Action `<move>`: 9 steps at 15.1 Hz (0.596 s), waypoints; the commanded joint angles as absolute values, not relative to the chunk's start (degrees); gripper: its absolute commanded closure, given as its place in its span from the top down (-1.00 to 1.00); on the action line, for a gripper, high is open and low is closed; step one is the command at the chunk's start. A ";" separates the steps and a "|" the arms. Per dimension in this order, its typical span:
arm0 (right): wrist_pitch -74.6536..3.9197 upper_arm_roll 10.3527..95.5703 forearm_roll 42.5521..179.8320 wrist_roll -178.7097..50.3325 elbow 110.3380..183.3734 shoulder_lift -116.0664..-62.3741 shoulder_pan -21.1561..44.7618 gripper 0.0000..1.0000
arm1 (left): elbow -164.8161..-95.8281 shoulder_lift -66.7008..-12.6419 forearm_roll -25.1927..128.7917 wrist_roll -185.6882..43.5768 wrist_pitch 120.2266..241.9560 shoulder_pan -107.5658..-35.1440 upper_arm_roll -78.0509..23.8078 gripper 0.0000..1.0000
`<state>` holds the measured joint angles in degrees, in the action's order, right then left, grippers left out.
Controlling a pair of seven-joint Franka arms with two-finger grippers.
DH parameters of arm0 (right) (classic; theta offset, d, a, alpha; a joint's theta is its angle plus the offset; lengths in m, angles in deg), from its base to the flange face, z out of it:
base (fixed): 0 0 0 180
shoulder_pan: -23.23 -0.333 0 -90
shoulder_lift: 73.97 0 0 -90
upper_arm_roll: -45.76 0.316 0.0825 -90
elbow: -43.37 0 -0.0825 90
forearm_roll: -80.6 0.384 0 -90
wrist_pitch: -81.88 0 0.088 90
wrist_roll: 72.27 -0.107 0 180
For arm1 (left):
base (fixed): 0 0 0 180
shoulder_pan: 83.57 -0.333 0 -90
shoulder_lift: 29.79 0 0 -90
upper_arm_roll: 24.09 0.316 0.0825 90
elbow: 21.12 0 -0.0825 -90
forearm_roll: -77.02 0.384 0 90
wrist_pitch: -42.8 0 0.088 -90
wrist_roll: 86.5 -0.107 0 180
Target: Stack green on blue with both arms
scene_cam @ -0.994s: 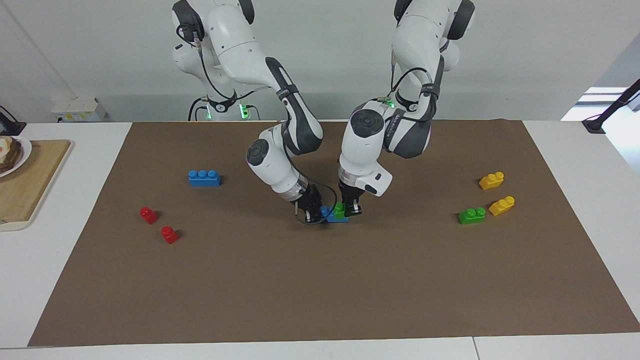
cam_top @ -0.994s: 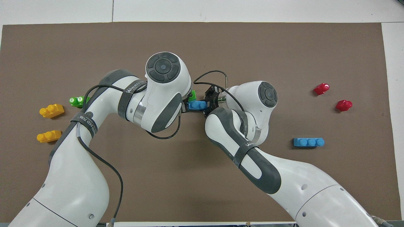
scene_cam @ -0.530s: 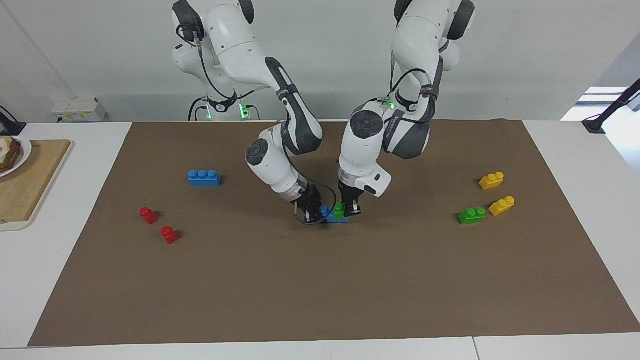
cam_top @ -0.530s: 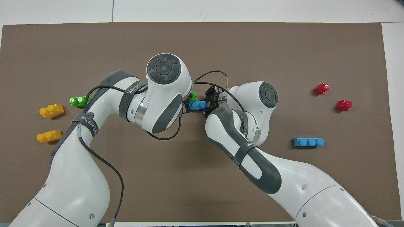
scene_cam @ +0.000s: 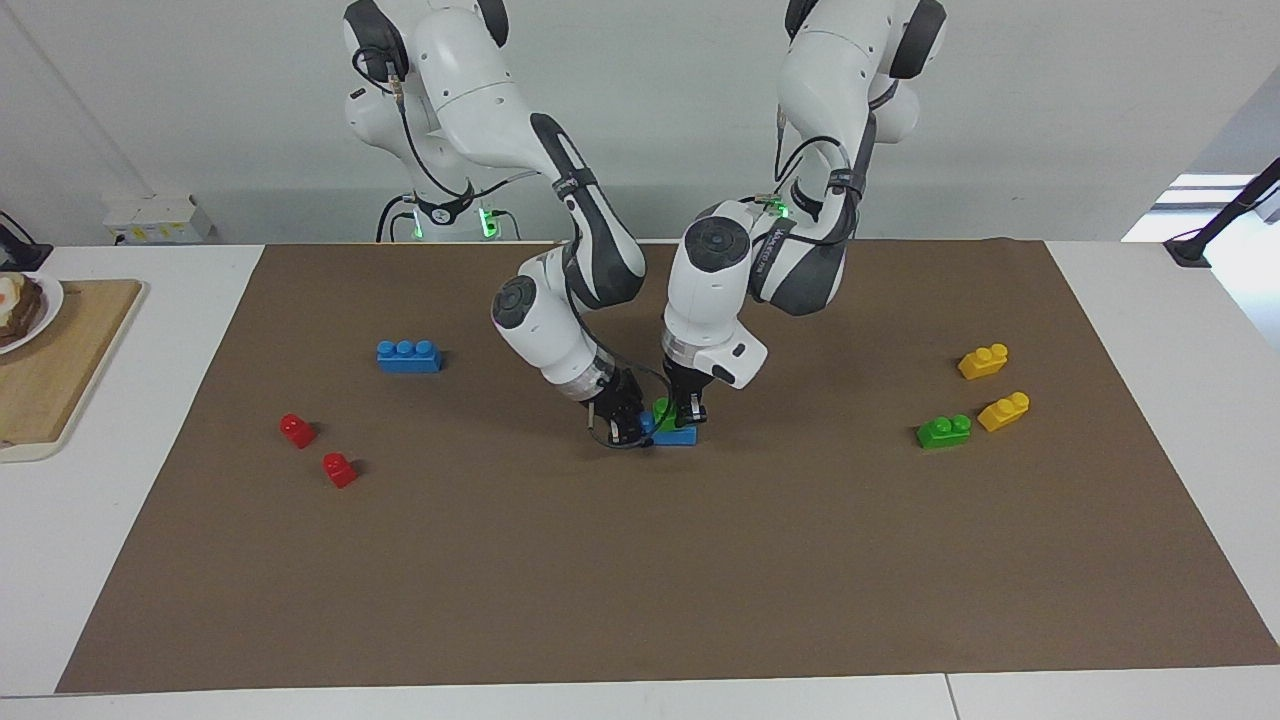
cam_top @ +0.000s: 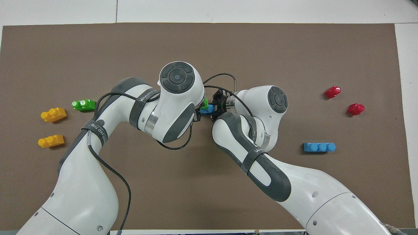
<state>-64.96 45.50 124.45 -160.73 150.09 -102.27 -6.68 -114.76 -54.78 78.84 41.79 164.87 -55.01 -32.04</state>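
**Both hands closed on the bricks at mid-table**

The left hand is down at the middle of the brown mat, closed on the green two-stud brick, which it holds just above the blue three-stud brick. The right hand is closed on the end of that blue brick toward the right arm's end of the table, holding it flat on the mat. In the overhead view both wrists cover most of the pair; only slivers of green and blue show between them.

A wooden board with a plate lies on the white table off the mat at the right arm's end. A second blue brick lies toward that end, nearer to the robots than two red one-stud bricks. Toward the left arm's end lie a second green brick and two yellow bricks, the green just beside one of the yellow.
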 commanded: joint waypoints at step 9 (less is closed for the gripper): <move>-67.71 44.79 124.72 -160.17 153.49 -102.71 -6.48 -1.00 | -119.73 -52.55 77.99 37.96 167.42 -55.09 -31.21 -1.00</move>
